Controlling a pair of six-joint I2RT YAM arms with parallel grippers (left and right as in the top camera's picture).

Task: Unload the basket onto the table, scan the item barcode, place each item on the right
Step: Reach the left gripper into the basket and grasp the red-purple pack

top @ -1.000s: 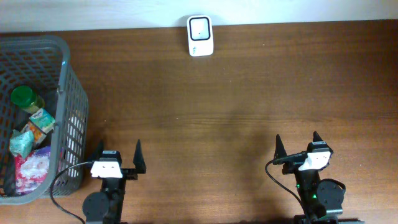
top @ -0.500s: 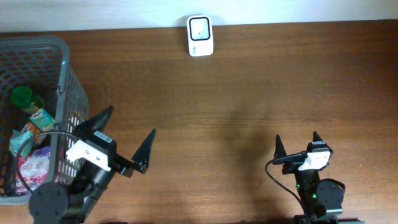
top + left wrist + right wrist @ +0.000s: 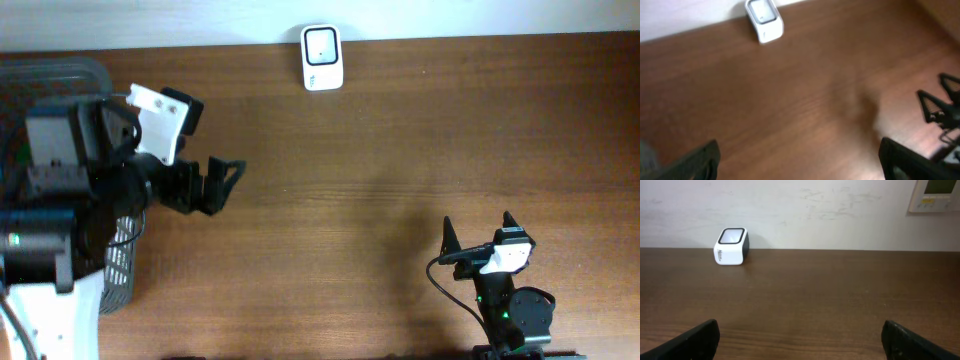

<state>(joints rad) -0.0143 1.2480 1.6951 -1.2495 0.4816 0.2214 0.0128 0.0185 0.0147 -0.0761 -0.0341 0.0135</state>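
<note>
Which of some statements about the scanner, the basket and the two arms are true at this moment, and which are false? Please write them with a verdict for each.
1. The scanner stands at the far edge of the table. True.
2. The left arm holds an item in its jaws. False: the jaws are open and empty.
3. The right arm is next to the basket. False: the left arm is there; the right arm is at the near right of the table.
4. Both pairs of jaws are open. True.
</note>
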